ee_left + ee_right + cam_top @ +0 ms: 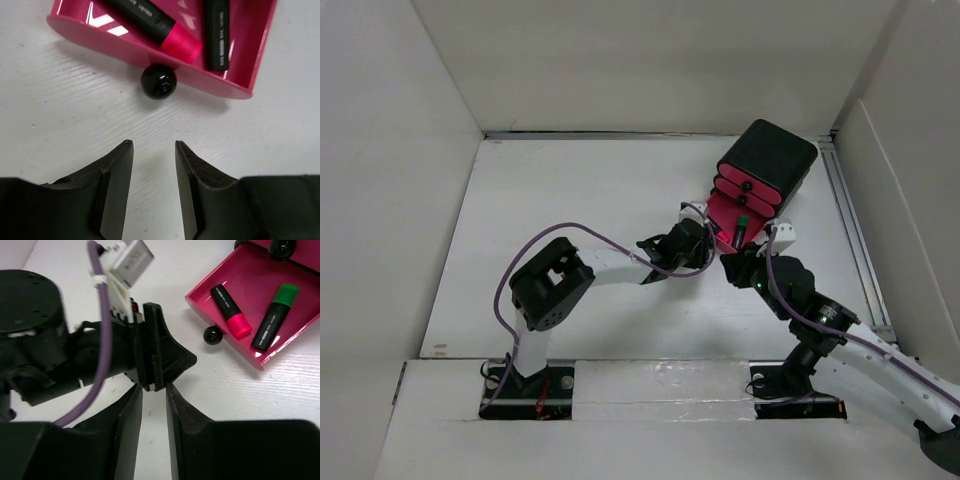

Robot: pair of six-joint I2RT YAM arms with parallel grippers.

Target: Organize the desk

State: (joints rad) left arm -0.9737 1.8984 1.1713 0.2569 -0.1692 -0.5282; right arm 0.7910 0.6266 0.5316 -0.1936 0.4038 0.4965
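The desk is a plain white tabletop. A black box with pink drawers stands at its back right. Its lowest pink drawer is pulled out and holds a pink-capped marker and a green-capped marker. My left gripper is open over bare desk, a short way in front of the drawer's black knob. The right gripper is open by a narrow gap with nothing in it, just to the right of the left gripper's fingers.
White panel walls enclose the desk, and a metal rail runs along the right edge. Both grippers crowd together just in front of the open drawer. Two shut drawers with black knobs sit above it.
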